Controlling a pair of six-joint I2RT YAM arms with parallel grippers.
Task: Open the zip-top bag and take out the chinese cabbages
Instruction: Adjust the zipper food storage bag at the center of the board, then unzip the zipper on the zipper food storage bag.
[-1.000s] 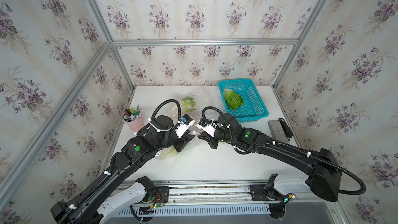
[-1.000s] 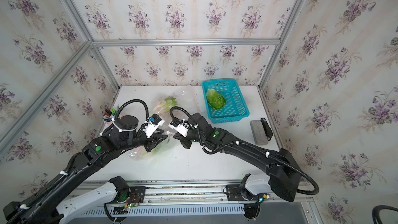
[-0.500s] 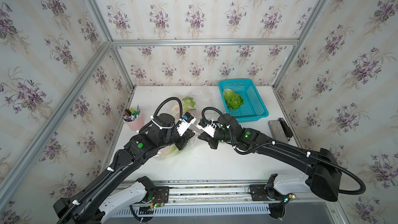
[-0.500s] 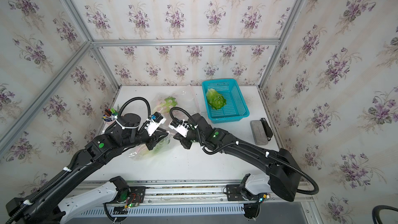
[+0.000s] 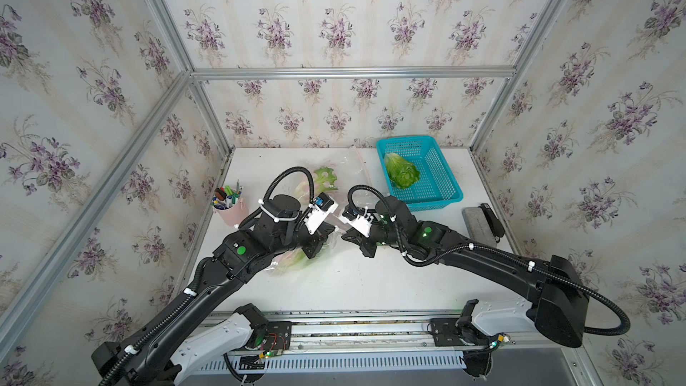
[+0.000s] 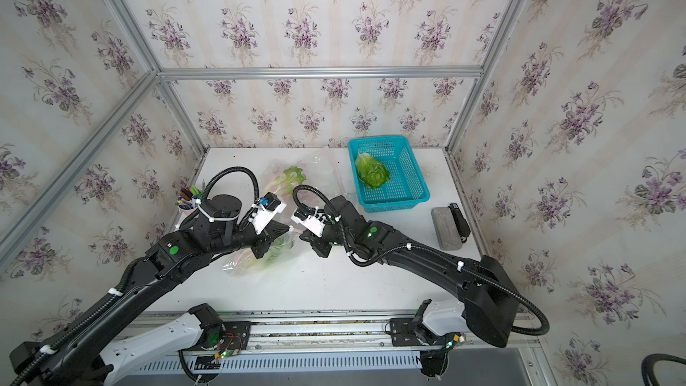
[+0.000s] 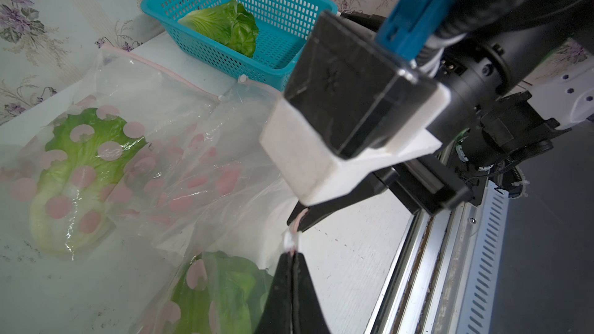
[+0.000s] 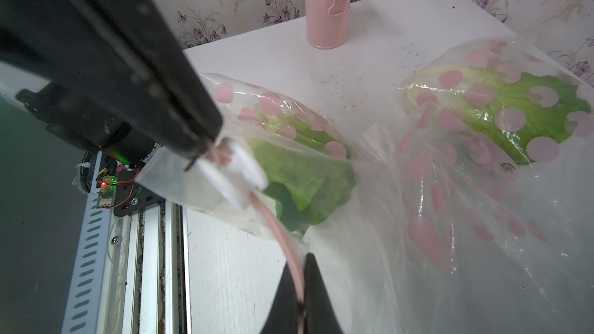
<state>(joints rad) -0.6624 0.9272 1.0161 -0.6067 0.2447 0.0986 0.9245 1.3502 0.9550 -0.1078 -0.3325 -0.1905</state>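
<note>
The clear zip-top bag point(image 7: 180, 142) with pink dots lies on the white table point(image 5: 371, 284). Two chinese cabbages show inside it, one point(image 7: 77, 168) farther in and one point(image 7: 218, 290) near my left gripper. A third cabbage point(image 5: 401, 174) lies in the blue basket. My left gripper point(image 7: 292, 253) is shut on the bag's zip end beside the white slider point(image 8: 238, 171). My right gripper point(image 8: 300, 263) is shut on the pink zip strip point(image 8: 279, 226) a short way along. In both top views the two gripper tips nearly meet, left gripper point(image 5: 331, 233) and right gripper point(image 5: 346, 236).
The blue basket point(image 5: 441, 194) stands at the back right. A pink cup of pens point(image 5: 231, 207) stands at the left edge. A grey block with a black stapler point(image 5: 482, 222) lies at the right edge. The metal rail point(image 5: 352, 328) runs along the table's front.
My left gripper has closed on the bag's zip end. The right gripper has stayed shut on the zip strip.
</note>
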